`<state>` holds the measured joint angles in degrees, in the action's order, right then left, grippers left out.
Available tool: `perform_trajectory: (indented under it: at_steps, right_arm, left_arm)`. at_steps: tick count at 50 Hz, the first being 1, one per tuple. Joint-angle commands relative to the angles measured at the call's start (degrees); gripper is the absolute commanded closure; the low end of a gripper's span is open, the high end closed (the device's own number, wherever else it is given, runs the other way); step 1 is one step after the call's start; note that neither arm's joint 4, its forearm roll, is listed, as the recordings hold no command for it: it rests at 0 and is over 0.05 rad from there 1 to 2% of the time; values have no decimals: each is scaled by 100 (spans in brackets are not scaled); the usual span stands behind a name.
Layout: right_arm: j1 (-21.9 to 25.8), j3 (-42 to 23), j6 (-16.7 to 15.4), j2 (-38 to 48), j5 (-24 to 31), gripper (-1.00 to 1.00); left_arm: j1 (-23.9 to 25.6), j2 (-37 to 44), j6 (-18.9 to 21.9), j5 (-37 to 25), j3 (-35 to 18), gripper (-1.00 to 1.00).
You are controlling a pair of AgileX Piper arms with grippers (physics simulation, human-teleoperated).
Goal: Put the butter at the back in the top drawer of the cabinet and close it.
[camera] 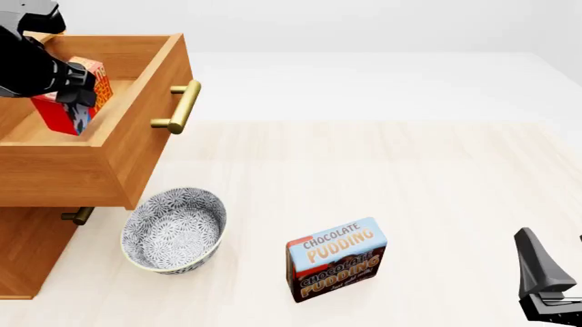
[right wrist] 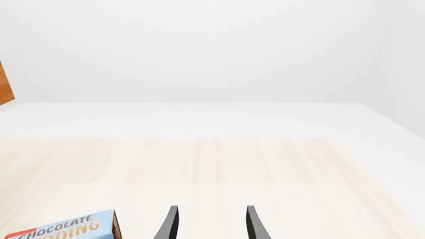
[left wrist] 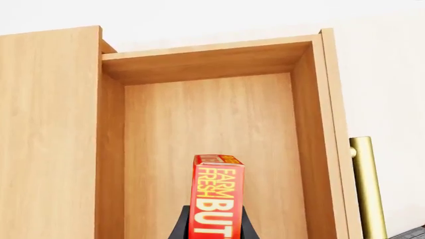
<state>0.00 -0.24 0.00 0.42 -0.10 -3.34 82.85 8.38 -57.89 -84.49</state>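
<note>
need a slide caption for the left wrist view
Left gripper holds the Farm Fresh butter box upright over the open top drawer, brass handle alongside.

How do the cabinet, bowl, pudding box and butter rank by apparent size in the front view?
1. The cabinet, by far.
2. The bowl and the pudding box look alike, so no ranking.
3. The butter, smallest, though the left gripper partly hides it.

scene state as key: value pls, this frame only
left gripper: shut on the butter, held over the open top drawer
butter: not yet released
top drawer: pulled out of the cabinet, handle free
right gripper: open, empty, low over the table
bowl: on table, beside cabinet
pudding box: upright on table
</note>
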Motion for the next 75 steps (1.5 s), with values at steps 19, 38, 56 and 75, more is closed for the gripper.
perform_trajectory:
  at_steps: [19,38,56,75]
  right_arm:
    - [0,0,0,0,0,-100]
    - [0,0,0,0,0,-100]
    - [0,0,0,0,0,-100]
    - [0,0,0,0,0,-100]
  left_arm:
    - [-70,143,-19,254,119,100]
    - [-196,46,-12,288,195,-100]
    - [-23,-153,-68,66,-107,-100]
    - [752,-565,-365,-543,-1128,-100]
